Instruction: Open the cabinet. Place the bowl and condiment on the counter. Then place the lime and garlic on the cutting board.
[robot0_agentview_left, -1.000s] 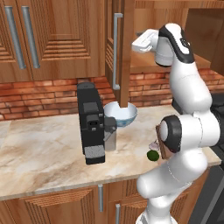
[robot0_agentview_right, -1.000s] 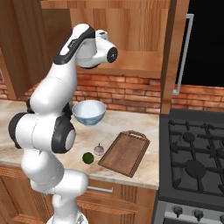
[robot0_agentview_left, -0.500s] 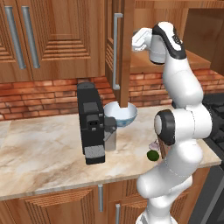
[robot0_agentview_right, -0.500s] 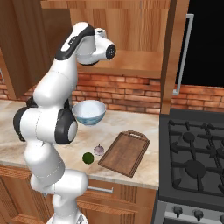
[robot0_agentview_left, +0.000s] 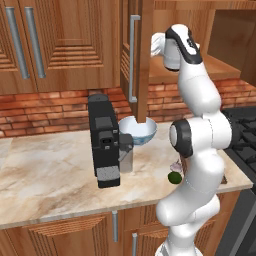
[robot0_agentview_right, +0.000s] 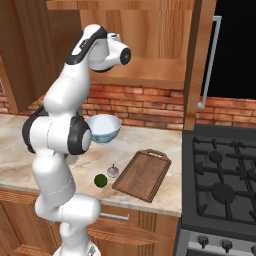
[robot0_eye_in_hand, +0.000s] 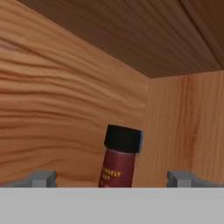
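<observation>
The cabinet (robot0_agentview_right: 150, 75) stands open, its doors (robot0_agentview_left: 140, 55) swung out. My hand reaches up to its shelf. My gripper (robot0_eye_in_hand: 111, 179) is open, and the condiment (robot0_eye_in_hand: 120, 159), a dark red bottle with a black cap, stands upright just ahead between the fingertips (robot0_eye_in_hand: 41, 178), untouched. The pale blue bowl (robot0_agentview_right: 102, 127) sits on the counter (robot0_agentview_right: 150, 145) by the brick wall. The lime (robot0_agentview_right: 100, 180) and the garlic (robot0_agentview_right: 113, 171) lie on the counter just left of the cutting board (robot0_agentview_right: 142, 174), which has nothing on it.
A black coffee machine (robot0_agentview_left: 105, 140) stands on the counter left of the bowl (robot0_agentview_left: 137, 131). A gas stove (robot0_agentview_right: 220, 185) adjoins the counter on the right. The open right door (robot0_agentview_right: 200, 60) hangs above the stove's edge. Closed wall cabinets (robot0_agentview_left: 55, 45) are on the left.
The arm has drawn more upright and the hand has edged a little further into the cabinet. The things on the counter have not moved.
</observation>
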